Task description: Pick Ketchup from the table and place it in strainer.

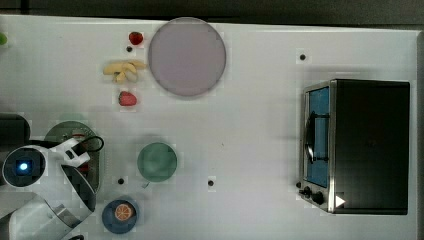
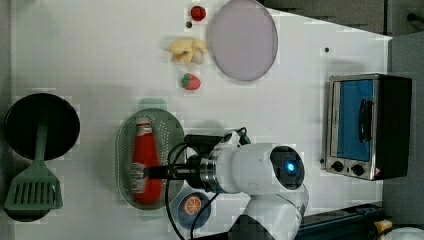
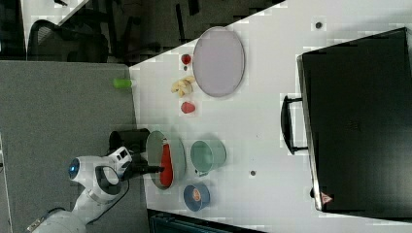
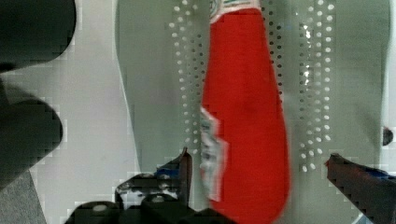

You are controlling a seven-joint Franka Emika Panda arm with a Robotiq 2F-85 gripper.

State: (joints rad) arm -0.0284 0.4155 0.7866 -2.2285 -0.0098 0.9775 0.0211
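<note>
Looking down the wrist view, I see my claw (image 4: pixel 257 172) spread wide, hovering over the ketchup (image 4: pixel 245 116), which lies flat inside the strainer (image 4: pixel 154 93). Lowering crookedly, I reckon, a finger could snag the bottle or rim.

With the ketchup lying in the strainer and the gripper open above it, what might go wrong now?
1. The open gripper hovers over the Ketchup; a crooked descent might let a fingertip drag the bottle.
2. The fingers hover above the strainer, so lowering at an angle could catch its rim and shift it.
3. The blue bowl lies close to the strainer, so a wide swing may knock it.
</note>
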